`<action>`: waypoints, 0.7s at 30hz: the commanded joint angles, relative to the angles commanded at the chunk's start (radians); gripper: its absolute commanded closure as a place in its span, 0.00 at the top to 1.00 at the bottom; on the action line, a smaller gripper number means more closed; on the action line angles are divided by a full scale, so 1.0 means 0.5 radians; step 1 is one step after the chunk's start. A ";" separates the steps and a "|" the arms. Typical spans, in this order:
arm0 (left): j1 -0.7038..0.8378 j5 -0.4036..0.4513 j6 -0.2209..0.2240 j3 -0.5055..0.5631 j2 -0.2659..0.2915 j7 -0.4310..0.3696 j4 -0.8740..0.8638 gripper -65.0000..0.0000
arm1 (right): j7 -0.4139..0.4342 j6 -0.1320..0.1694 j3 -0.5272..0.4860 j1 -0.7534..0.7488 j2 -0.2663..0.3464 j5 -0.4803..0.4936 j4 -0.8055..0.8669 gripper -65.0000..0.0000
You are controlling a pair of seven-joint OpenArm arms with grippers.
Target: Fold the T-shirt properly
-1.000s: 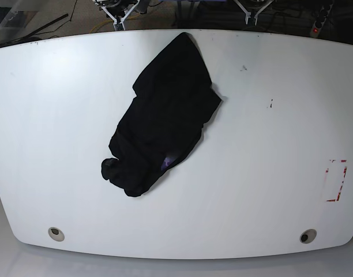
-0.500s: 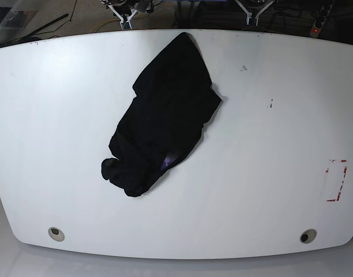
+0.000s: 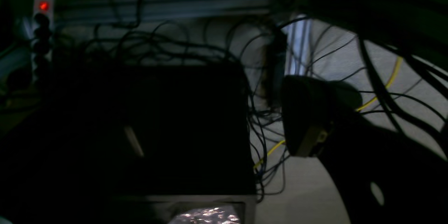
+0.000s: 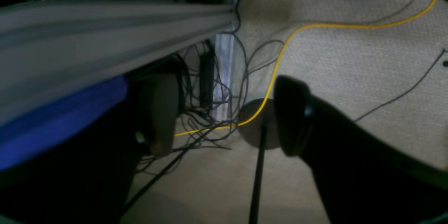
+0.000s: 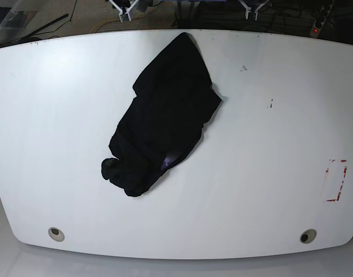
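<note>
The black T-shirt (image 5: 165, 112) lies crumpled in a diagonal heap on the white table (image 5: 280, 144), running from the far edge toward the near left. A small purple patch (image 5: 166, 163) shows near its lower end. Neither gripper is over the table. My right gripper (image 4: 227, 115) hangs open and empty over the carpeted floor, both dark fingers (image 4: 294, 115) showing. My left gripper (image 3: 220, 129) also looks open and empty. One finger (image 3: 308, 119) shows; the other is lost in shadow. The shirt is out of both wrist views.
White arm parts just show at the table's far edge, left (image 5: 124, 7) and right (image 5: 250, 7). Red-marked tape (image 5: 336, 180) lies at the table's right. Two holes (image 5: 56, 233) (image 5: 307, 236) sit near the front edge. Cables (image 4: 315, 26) and a power strip (image 3: 42, 7) lie behind.
The white arm parts at the far edge have drawn further out of the top of the base view. The T-shirt has not moved.
</note>
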 joint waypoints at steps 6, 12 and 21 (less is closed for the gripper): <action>0.267 0.000 0.000 -0.003 -0.040 0.000 0.368 0.73 | 0.000 0.000 0.003 -0.236 0.000 0.000 0.295 0.62; 0.565 -0.003 0.000 -0.009 -0.150 0.000 0.773 0.72 | 0.000 0.000 0.003 -0.448 0.031 0.000 0.595 0.62; 1.083 -0.003 0.000 -0.399 -0.215 0.000 1.494 0.72 | -0.003 0.000 0.006 -0.884 0.046 0.000 1.200 0.62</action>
